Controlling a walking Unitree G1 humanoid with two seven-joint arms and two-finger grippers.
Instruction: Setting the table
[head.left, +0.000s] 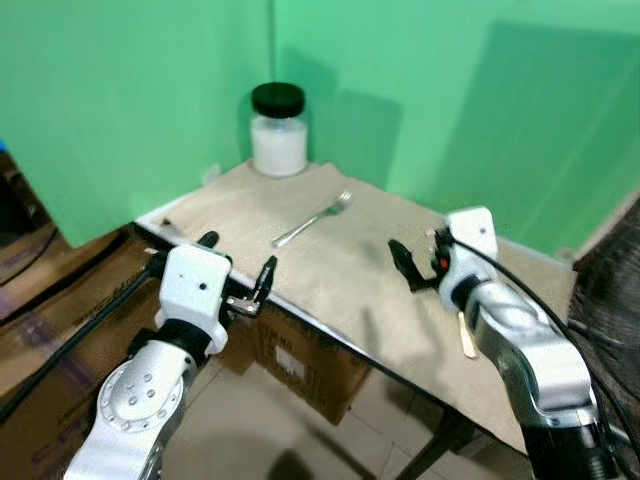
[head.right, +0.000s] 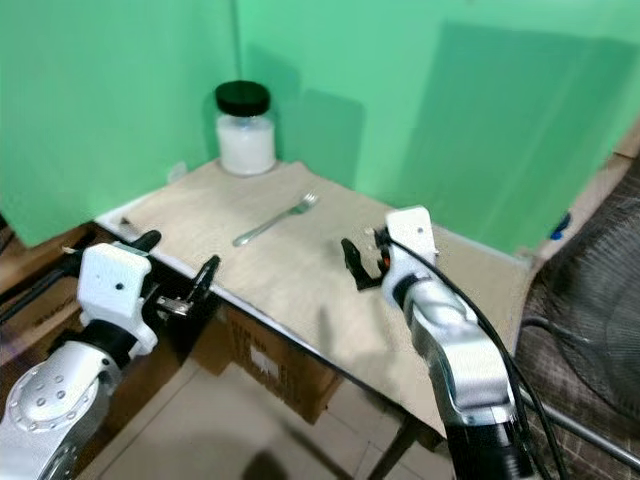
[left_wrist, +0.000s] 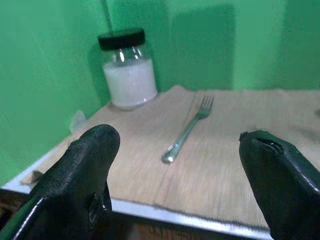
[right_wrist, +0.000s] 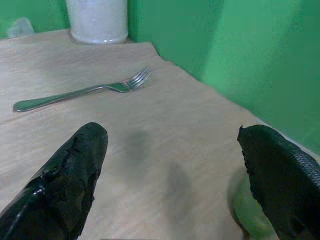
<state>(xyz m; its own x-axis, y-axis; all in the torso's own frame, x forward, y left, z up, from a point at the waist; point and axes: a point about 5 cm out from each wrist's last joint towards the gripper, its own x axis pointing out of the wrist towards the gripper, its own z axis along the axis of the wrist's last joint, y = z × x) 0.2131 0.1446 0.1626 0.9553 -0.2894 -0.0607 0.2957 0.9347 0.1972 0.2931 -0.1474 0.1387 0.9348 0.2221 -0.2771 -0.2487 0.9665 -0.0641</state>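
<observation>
- The left gripper (head.left: 236, 272) hung at the near edge of the worktop (head.left: 340, 270), its fingers spread wide with nothing between them.
- The right gripper (head.left: 418, 262) was over the cloth, also spread wide and empty.
- Just behind the right gripper, near its wrist, a pale flat stick (head.left: 467, 338) lay on the cloth; what it was could not be told.
- The fork (head.left: 312, 219) lay flat on the cloth ahead of both grippers, between them and a little beyond, well apart from each. Its handle end pointed back toward the left gripper and its tines toward the wall to the right of the jar.
- By the look of it the fork was thin, stiff metal, light and smooth, so it would likely slip under hard fingers. Lying flush on the cloth, it gave little edge to get under. The best hold seemed to be across the narrow handle, about midway, with the fingers closing from either side.
- The cloth was tan, woven and soft, and might bunch if a finger dragged on it.
- Beyond the fork, in the far corner, stood a glass jar (head.left: 278, 130) with a black lid and white contents, probably heavy and breakable.
- Green walls (head.left: 130, 90) closed the corner; cardboard boxes (head.left: 300, 365) sat under the worktop on a tiled floor (head.left: 250, 430).
</observation>
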